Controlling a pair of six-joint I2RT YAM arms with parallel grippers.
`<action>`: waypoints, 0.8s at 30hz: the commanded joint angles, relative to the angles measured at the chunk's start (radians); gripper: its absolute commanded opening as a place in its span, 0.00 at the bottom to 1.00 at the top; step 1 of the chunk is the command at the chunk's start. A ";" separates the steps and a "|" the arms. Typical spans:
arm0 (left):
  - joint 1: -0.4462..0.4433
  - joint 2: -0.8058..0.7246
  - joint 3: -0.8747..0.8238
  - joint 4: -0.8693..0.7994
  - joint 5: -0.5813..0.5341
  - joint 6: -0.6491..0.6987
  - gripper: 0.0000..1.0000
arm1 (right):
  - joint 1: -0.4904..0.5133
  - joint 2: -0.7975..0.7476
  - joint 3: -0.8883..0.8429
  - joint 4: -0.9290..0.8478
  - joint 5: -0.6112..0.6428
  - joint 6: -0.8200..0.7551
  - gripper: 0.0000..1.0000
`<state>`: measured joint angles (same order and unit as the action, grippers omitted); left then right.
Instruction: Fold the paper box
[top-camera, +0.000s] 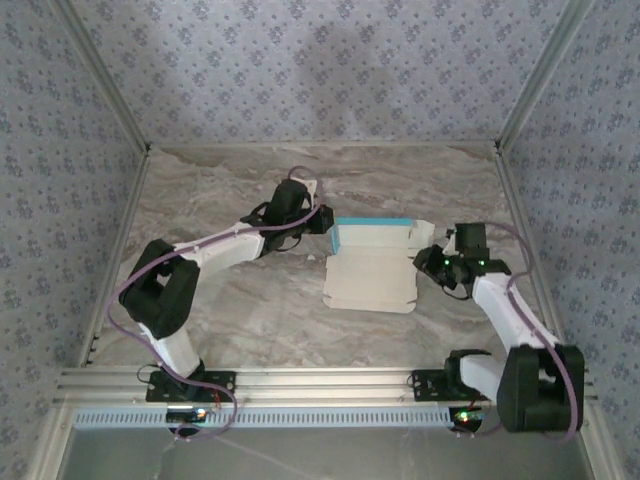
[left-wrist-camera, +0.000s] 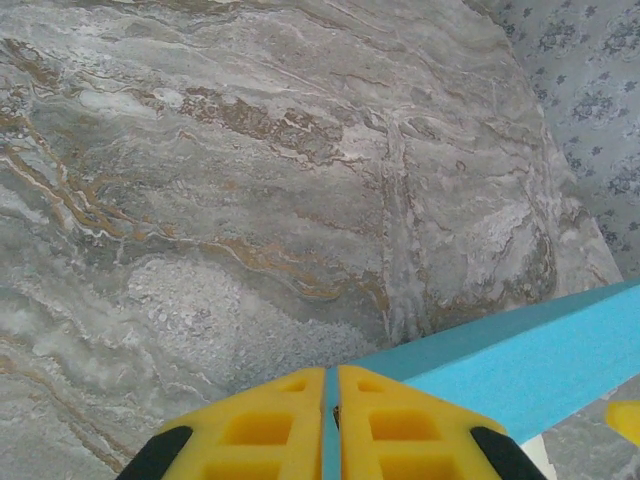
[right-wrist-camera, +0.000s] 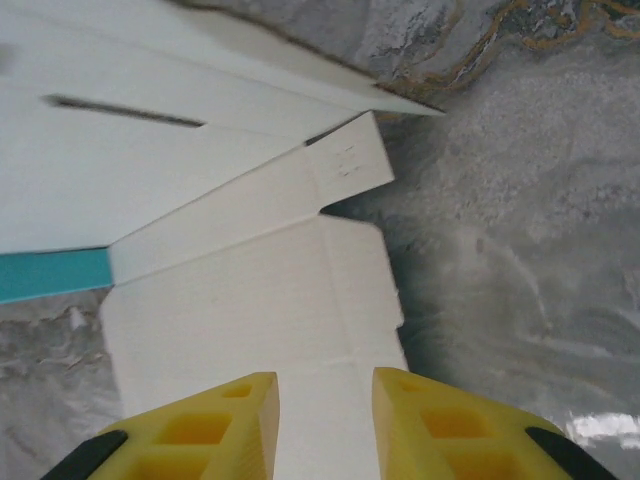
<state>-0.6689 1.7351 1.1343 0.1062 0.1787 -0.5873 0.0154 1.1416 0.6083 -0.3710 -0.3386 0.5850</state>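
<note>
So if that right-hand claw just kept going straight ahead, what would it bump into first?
The paper box: the right gripper points at its pale beige side flap, which lies right in front of the open jaws, though depth is hard to judge.

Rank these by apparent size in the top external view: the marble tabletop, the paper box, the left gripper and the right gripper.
1. marble tabletop, by far the largest.
2. paper box, lid open, with the back and left side walls raised.
3. left gripper and right gripper: these look about alike, so I do not rank them.
</note>
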 joint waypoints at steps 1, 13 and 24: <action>-0.003 0.017 0.019 -0.055 0.013 0.017 0.11 | -0.015 0.098 0.005 0.104 0.013 -0.033 0.35; -0.006 0.059 0.077 -0.094 0.037 0.038 0.11 | -0.057 0.318 0.068 0.235 0.046 -0.110 0.50; -0.007 0.057 0.067 -0.113 0.036 0.067 0.11 | -0.073 0.471 0.135 0.308 -0.048 -0.125 0.40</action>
<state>-0.6697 1.7767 1.1984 0.0685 0.2096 -0.5495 -0.0566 1.5627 0.7109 -0.1406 -0.3450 0.4805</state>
